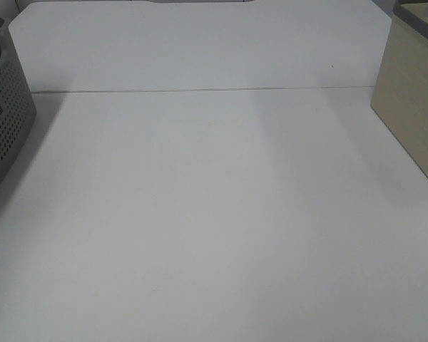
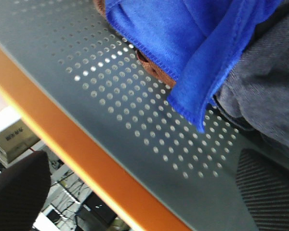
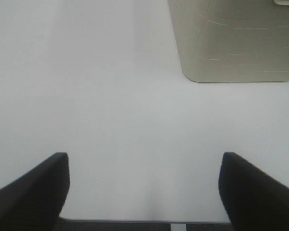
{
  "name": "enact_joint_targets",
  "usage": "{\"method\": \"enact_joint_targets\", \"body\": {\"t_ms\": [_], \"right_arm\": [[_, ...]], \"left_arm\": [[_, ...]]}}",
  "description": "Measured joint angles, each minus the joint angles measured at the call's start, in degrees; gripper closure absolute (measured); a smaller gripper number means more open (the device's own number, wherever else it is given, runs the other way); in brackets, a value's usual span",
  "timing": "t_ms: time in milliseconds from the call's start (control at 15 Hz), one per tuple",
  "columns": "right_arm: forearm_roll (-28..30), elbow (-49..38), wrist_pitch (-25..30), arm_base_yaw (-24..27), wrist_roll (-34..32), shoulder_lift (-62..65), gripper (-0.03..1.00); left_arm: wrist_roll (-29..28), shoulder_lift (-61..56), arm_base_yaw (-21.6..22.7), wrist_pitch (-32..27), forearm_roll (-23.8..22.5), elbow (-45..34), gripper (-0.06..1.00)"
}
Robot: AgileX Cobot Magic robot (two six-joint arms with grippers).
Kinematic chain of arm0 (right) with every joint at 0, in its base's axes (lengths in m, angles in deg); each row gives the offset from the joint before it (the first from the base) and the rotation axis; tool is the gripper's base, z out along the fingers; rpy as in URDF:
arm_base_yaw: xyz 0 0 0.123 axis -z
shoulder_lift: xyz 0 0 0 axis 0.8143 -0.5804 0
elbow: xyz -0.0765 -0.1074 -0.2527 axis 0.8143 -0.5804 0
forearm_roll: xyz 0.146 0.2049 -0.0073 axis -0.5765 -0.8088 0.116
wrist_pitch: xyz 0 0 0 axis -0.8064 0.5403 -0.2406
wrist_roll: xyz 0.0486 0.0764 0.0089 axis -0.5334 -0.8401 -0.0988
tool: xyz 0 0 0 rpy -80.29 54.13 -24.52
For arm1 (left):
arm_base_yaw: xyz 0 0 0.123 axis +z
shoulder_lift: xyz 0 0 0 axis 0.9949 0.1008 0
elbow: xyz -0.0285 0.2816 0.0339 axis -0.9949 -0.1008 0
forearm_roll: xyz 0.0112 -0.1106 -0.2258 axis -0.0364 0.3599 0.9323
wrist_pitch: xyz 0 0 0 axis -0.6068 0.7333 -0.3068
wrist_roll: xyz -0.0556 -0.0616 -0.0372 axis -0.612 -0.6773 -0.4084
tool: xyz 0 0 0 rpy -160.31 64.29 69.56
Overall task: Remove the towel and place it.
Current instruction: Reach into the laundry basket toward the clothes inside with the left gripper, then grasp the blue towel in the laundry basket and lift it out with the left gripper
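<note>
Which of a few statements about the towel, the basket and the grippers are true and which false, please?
1. The towel is blue. True.
2. The towel lies spread on the white table. False: it lies against the perforated grey basket.
3. The right gripper is open over bare table. True.
4. The right gripper holds the towel. False: nothing is between its fingers.
5. A beige bin stands at the table's right. True.

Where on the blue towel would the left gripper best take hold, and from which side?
Probably the towel by its loose hemmed corner, hanging free against the perforated wall; approach from where the left gripper sits, open jaws straddling the flap.
</note>
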Motion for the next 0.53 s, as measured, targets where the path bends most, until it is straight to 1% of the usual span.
{"method": "enact_joint_targets", "body": {"t_ms": [133,267,400,533], "right_arm": [[0.0,0.0,0.0,0.0,0.0,0.0,0.18],[0.0,0.0,0.0,0.0,0.0,0.0,0.18],[0.0,0.0,0.0,0.0,0.0,0.0,0.18],[0.0,0.0,0.0,0.0,0.0,0.0,0.18]], "left_arm": [[0.2,3.2,0.0,3.2,-2.8,0.0,-0.04],[0.2,7.9,-0.5,4.9,-4.5,0.0,-0.04],[0.2,10.9,-2.1,5.3,-5.6,0.0,-0.04],[0.2,12.3,-3.3,5.3,-5.7,0.0,-0.04]]}}
